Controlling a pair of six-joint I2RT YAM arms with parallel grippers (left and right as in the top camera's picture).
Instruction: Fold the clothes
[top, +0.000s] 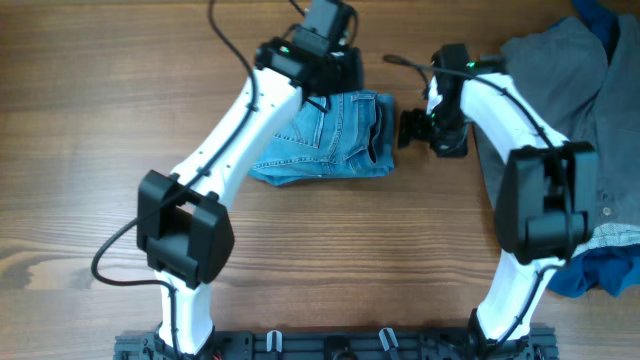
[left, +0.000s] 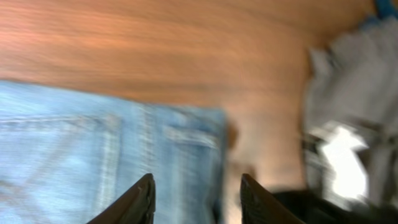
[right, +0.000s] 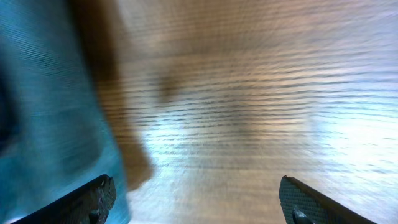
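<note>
- Jeans (top: 325, 138) lie folded in a bundle on the desk (top: 90, 120), near the middle of its far edge.
- Left claw (left: 199, 200) hangs over the jeans' edge, fingers apart, holding nothing.
- Right claw (right: 202, 202) is spread wide and empty, over bare wood just beside the jeans.
- Grey clothes (top: 560, 70) are heaped at the far right corner.

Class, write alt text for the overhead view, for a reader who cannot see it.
Folded jeans lie on a wooden table. The left gripper is over their far edge, the right gripper beside their right edge; a pile of grey and blue clothes lies far right.
</note>
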